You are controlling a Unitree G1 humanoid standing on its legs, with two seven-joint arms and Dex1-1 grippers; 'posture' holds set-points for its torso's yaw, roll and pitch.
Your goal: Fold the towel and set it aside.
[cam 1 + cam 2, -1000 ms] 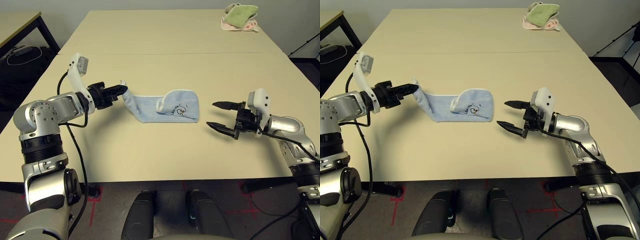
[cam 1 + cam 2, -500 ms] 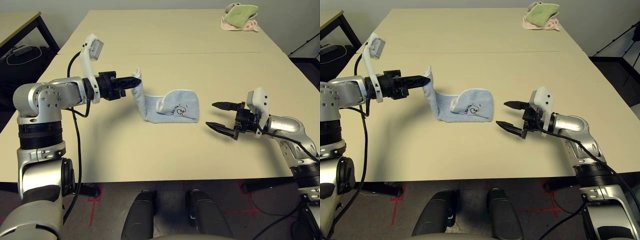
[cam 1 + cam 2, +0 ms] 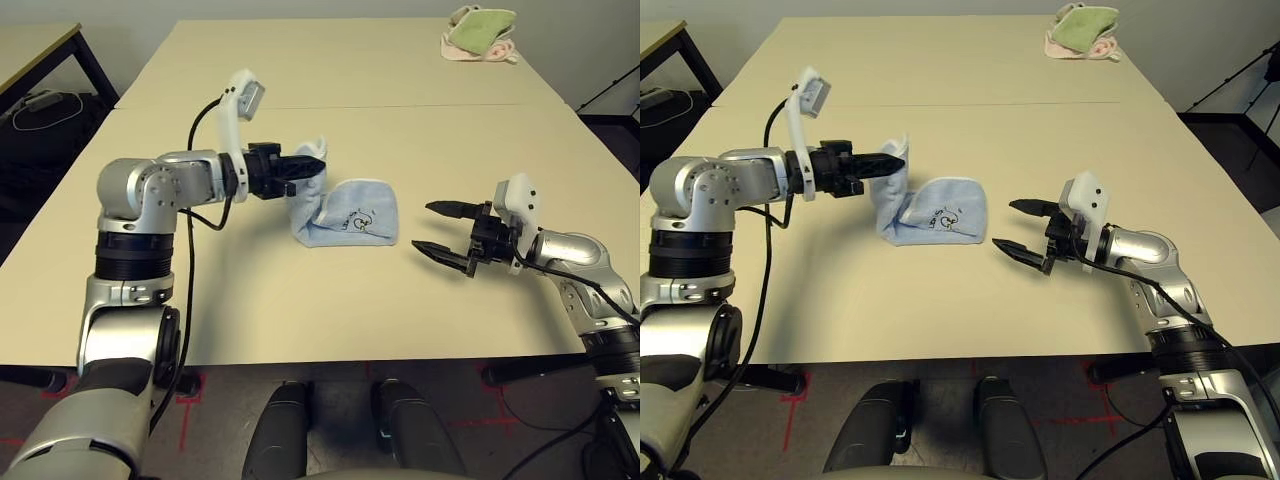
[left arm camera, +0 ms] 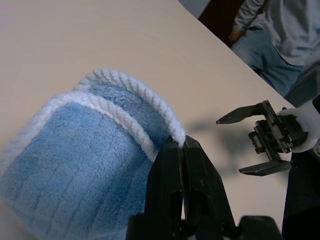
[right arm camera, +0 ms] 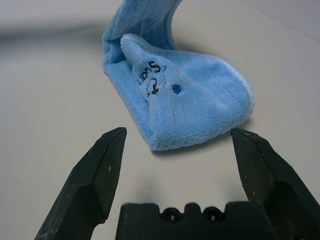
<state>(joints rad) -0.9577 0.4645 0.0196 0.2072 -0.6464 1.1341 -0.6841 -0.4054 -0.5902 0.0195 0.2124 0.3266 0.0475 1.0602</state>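
The light blue towel (image 3: 345, 215) with white edging and a small dark embroidered mark lies near the middle of the table (image 3: 330, 310), its left end lifted off the surface. My left gripper (image 3: 318, 162) is shut on that raised end, pinching the white-edged corner (image 4: 165, 135) above the rest of the cloth. To the right of the towel my right gripper (image 3: 438, 229) hovers just above the table, open, fingers (image 5: 97, 170) pointing at the towel (image 5: 180, 100) with nothing between them.
A bundle of green and pink cloths (image 3: 481, 33) lies at the table's far right corner. A seam (image 3: 400, 106) crosses the table behind the towel. A person in grey (image 4: 280, 30) stands beyond the table's right side. A dark side table (image 3: 40, 55) stands at far left.
My left gripper has carried the towel's left end up and to the right, over the rest of the cloth. The right gripper has stayed in place, open.
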